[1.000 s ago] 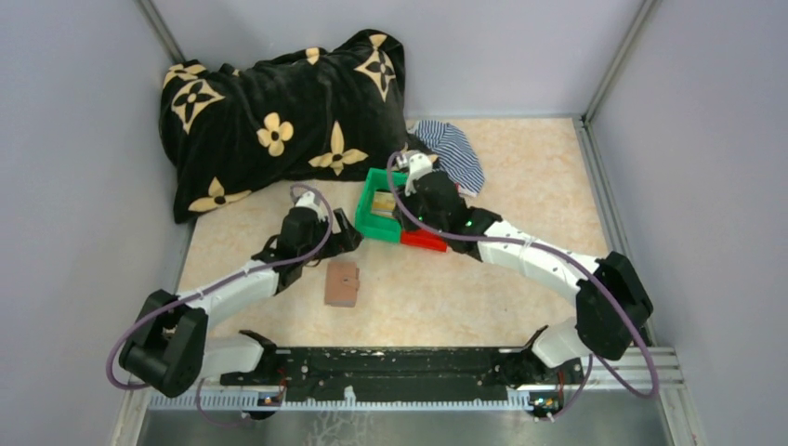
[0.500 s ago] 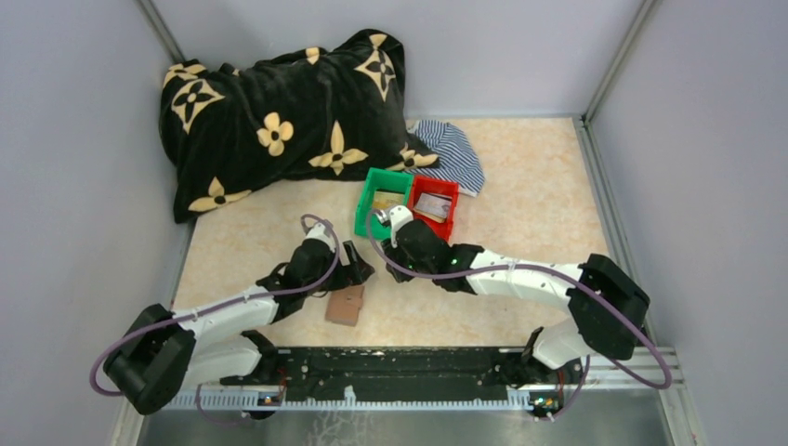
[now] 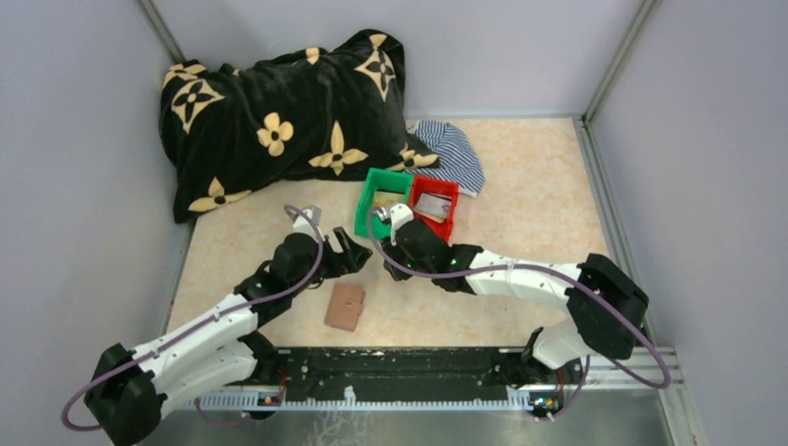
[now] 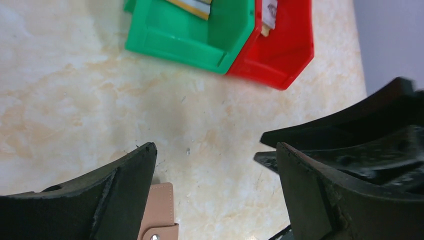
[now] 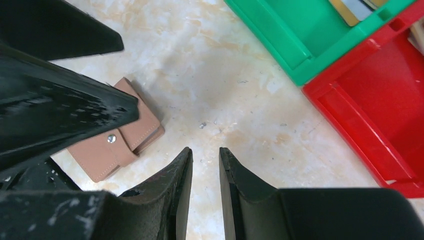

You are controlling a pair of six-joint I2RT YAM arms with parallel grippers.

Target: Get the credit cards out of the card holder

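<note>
The card holder is a brown snap wallet lying shut on the table; it also shows in the left wrist view and the right wrist view. A silvery credit card lies in the red bin. A gold-tan card lies in the green bin. My left gripper is wide open and empty, above the table just beyond the wallet. My right gripper faces it closely, its jaws a narrow gap apart and empty.
A black pillow with gold flowers fills the back left. A striped cloth lies behind the bins. Grey walls close in the left, right and back sides.
My right gripper has left the bins and come toward the near side. The wallet now lies a little nearer the front edge. My left gripper dipped toward it, then lifted back.
</note>
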